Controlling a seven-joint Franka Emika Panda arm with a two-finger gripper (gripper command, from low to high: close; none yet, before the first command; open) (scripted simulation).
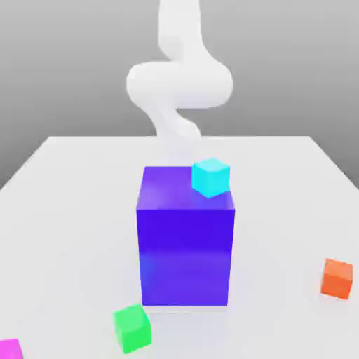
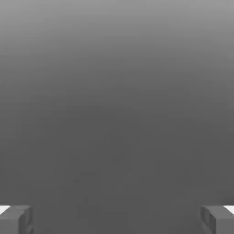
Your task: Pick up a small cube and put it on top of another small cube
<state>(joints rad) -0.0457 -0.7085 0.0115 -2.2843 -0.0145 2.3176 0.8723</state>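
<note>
The gripper [image 2: 117,220] stands with its two fingers wide apart, their tips at opposite edges of the hand view, and nothing is between them. Behind them in that view lies a plain grey expanse, darker in one part and fading lighter in another.

In the exterior view, the white arm [image 1: 179,84] comes down from the top edge, bulging at a thick rounded joint and narrowing below it, behind a tall blue block [image 1: 185,238]. The block stands upright, its sides a deep, saturated blue and its top face more violet. A cyan cube [image 1: 211,177] sits on that top, toward the exterior view's right.

The block rests on a pale, nearly white table [image 1: 280,217] with a smooth, plain surface. Near the block's foot, toward the exterior view's left, a green cube [image 1: 132,328] lies on the table, turned at an angle. The small magenta cube [image 1: 10,350] is at the exterior view's lower left corner, partly cut off by the frame, well apart from the block. An orange cube [image 1: 337,279] rests near the right edge.

Beyond the table's straight far edge, the room is a bare grey backdrop, lighter toward the top.
</note>
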